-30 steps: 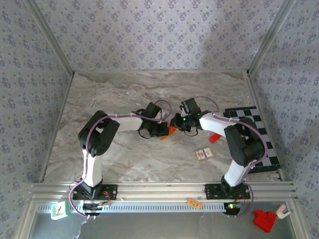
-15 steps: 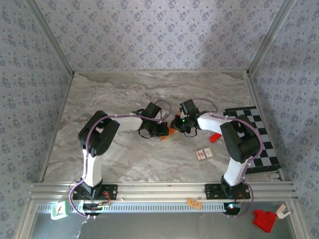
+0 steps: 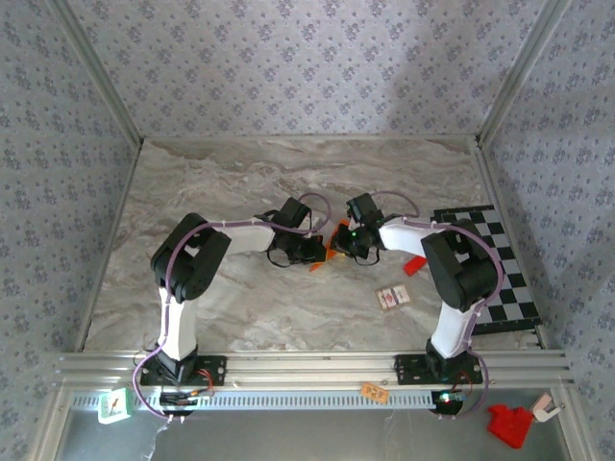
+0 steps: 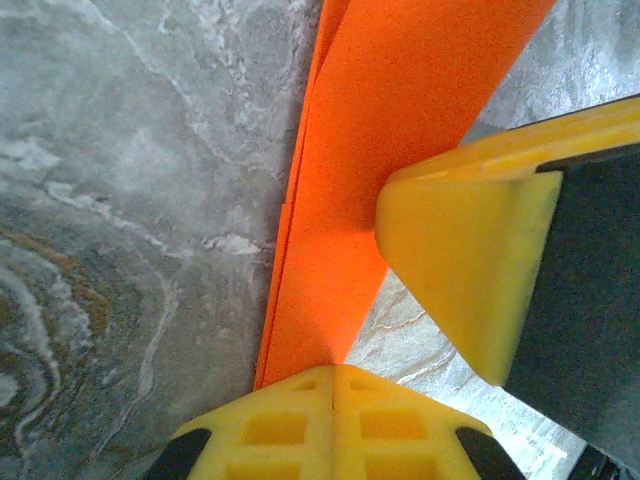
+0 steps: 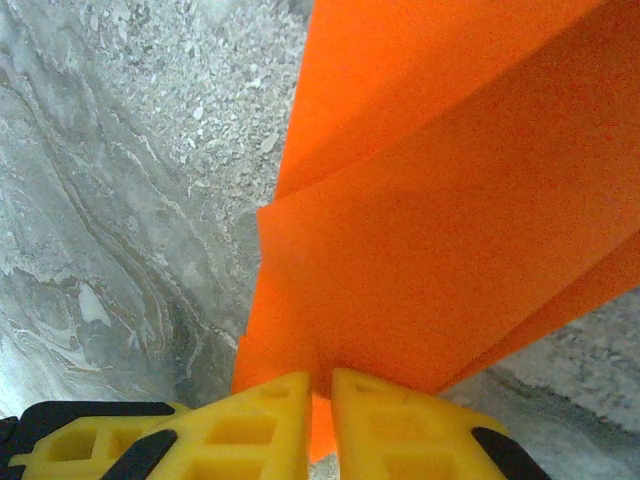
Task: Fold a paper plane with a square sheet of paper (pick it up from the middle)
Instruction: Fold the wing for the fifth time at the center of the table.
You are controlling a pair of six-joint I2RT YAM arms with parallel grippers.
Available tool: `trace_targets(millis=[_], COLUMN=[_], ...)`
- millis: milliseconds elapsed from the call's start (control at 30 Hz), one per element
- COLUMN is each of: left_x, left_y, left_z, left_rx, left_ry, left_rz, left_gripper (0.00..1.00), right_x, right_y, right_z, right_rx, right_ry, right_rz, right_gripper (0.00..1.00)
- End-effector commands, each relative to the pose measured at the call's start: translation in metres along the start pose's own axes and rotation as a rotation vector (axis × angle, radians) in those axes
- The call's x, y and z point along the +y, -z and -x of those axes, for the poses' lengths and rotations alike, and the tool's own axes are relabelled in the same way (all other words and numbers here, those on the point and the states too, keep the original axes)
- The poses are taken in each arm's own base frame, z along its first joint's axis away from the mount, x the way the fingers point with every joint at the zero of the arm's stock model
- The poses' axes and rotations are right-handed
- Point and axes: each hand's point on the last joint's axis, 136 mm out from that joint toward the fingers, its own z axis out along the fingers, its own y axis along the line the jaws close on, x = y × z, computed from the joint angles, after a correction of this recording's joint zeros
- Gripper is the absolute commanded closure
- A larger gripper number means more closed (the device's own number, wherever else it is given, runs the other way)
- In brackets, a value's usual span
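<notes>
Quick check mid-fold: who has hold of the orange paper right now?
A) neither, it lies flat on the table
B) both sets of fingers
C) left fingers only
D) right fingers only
B: in the left wrist view the left fingers are closed on an edge of the orange paper, and in the right wrist view the right fingers pinch it too.

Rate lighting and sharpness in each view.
Top external view: even, soft light, sharp; the thin bright orange folded paper is tiny between the arms. Left wrist view: paper saturated and flat-looking, grey marble tabletop sharp. Right wrist view: paper grainy, its layers differing slightly in shade.
</notes>
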Motion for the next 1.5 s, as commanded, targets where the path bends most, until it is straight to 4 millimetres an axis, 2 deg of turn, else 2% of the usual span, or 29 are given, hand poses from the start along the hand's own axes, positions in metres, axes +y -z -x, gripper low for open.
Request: trace_targets(millis=[0,167,600,900,1100,1300,1467], left_x=[-0.012,-0.028,-0.006,0.018,0.028,0.029,0.039], left_y=[0.011,0.021,-0.001,-0.004,0.006,0.016,0.025], left_z=[0.0,0.014,0.009,-0.015,-0.03,-0.047,-0.072], left_rx=[0.004,-0.038,0.022,0.089,0.128,0.164,0.215], left_ry=[-0.001,-0.029,0.001,0.002,-0.024,-0.03,-0.03], left_rz=[-0.029,-0.065,-0.012,0.056,0.071,0.062,0.104], left_gripper=[0.95,0.9,0.92,0.97,0.98,0.98,0.99], right_x=[-0.029,-0.028,-0.03,-0.047,-0.058,-0.058,-0.056], right_y=[-0.009,-0.014,-0.023,-0.026,-0.029,-0.031,-0.032], right_z=[-0.009,-0.013,-0.019,-0.023,-0.026,-0.027,-0.029], right_rx=[0.038,0.078,0.126,0.159,0.186,0.194,0.199], right_ry=[-0.019,0.033,0.055,0.037,0.056,0.056,0.06], right_rz=[-0.086,-0.058,-0.058,-0.141,-0.184,-0.184,-0.181], right_gripper=[0.84,0.84,0.84,0.84,0.84,0.84,0.84])
